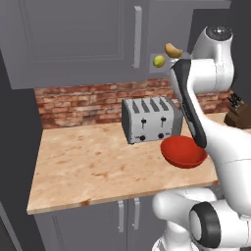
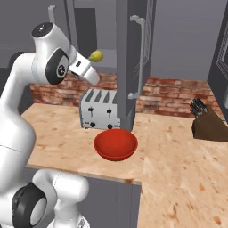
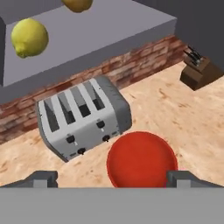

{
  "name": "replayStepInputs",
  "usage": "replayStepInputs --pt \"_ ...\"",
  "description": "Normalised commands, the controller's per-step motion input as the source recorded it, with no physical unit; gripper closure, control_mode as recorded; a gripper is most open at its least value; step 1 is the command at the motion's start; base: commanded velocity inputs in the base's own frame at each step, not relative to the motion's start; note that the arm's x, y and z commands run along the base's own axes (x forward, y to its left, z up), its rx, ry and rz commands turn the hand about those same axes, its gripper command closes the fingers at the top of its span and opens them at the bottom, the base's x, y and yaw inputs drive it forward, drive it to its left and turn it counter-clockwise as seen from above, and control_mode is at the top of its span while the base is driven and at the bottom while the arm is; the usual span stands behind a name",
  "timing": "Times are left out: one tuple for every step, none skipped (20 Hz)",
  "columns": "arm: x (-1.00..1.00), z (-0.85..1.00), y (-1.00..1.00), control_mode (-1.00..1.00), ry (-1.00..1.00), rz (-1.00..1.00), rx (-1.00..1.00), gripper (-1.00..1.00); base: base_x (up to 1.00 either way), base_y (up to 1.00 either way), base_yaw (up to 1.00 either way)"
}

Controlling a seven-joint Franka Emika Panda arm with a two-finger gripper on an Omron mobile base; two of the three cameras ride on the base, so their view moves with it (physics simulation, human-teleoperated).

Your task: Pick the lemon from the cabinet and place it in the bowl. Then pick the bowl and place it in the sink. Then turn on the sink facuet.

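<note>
The robot's two-finger gripper [image 3: 111,178] is hovering with its jaws standing wide apart and holding nothing, directly over the wide, glossy red bowl [image 3: 142,161] on the wooden counter [image 1: 88,162]. Just beyond the bowl a silver four-slot toaster [image 3: 83,117] is standing. Farther off and higher, the small round yellow-green lemon [image 3: 29,37] is sitting on the grey cabinet's shelf [image 3: 92,35], up and to the left of the jaws in the hand view.

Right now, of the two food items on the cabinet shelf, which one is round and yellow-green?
The lemon, the small round yellow-green fruit. The pastry beside it on the cabinet shelf is orange-tan and curved.
</note>
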Motion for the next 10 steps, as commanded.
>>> replayStepInputs --pt "0.45 0.07 -0.24 -1.00 0.00 -0.22 0.17 -1.00 0.00 0.00 0.00" --pt "0.49 0.01 0.00 -1.00 0.00 -0.23 0.15 -1.00 0.00 0.00 0.00" --pt "0.54 0.09 0.00 -1.00 0.00 -0.21 0.16 -1.00 0.00 0.00 0.00" --pt "0.53 0.06 0.00 -1.00 0.00 -0.20 0.16 -1.00 0.00 0.00 0.00" --pt "0.54 0.09 0.00 -1.00 0.00 -0.20 0.14 -1.00 0.00 0.00 0.00" --pt "0.59 0.13 0.00 -1.00 0.00 -0.17 0.15 -1.00 0.00 0.00 0.00" --pt "0.66 0.26 0.00 -1.00 0.00 -0.10 0.18 -1.00 0.00 0.00 0.00" --pt "0.79 0.30 0.00 -1.00 0.05 -0.03 0.21 -1.00 0.00 0.00 0.00" --pt "0.63 0.14 0.00 -1.00 0.00 -0.05 0.19 -1.00 0.00 0.00 0.00" --pt "0.53 0.14 -0.03 -1.00 0.00 -0.04 0.21 -1.00 0.00 0.00 0.00"
